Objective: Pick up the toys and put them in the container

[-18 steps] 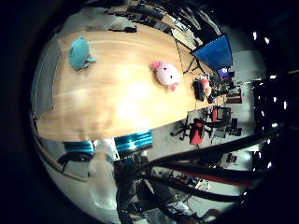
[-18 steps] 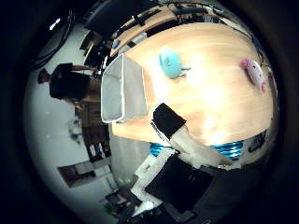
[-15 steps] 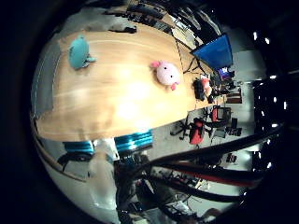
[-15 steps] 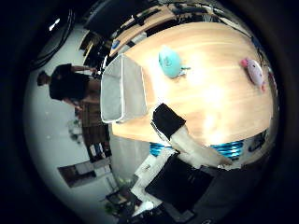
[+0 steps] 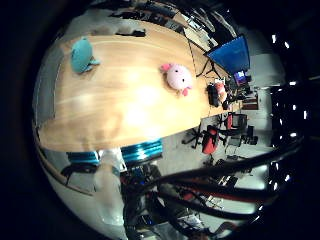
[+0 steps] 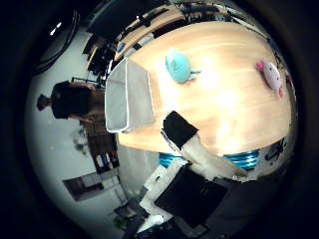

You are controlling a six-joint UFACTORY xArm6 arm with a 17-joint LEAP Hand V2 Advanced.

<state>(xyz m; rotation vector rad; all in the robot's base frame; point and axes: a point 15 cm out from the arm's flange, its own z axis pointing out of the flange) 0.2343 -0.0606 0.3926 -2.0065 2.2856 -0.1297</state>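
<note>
A teal plush toy (image 6: 179, 66) and a pink plush toy (image 6: 268, 74) lie on a long wooden table (image 6: 224, 105), well away from each other. A grey rectangular container (image 6: 128, 95) stands at the table's end, nearest the teal toy. The right little finger side palm view shows the teal toy (image 5: 81, 55) and the pink toy (image 5: 178, 78) on the same table.
Blue chairs (image 5: 140, 152) stand at the table's near edge. A blue screen (image 5: 232, 52) and desks with red and black chairs (image 5: 215, 135) stand beyond the pink toy's side. Office furniture lies past the container.
The views have shifted slightly with the hand. The toys and the container have not moved on the table.
</note>
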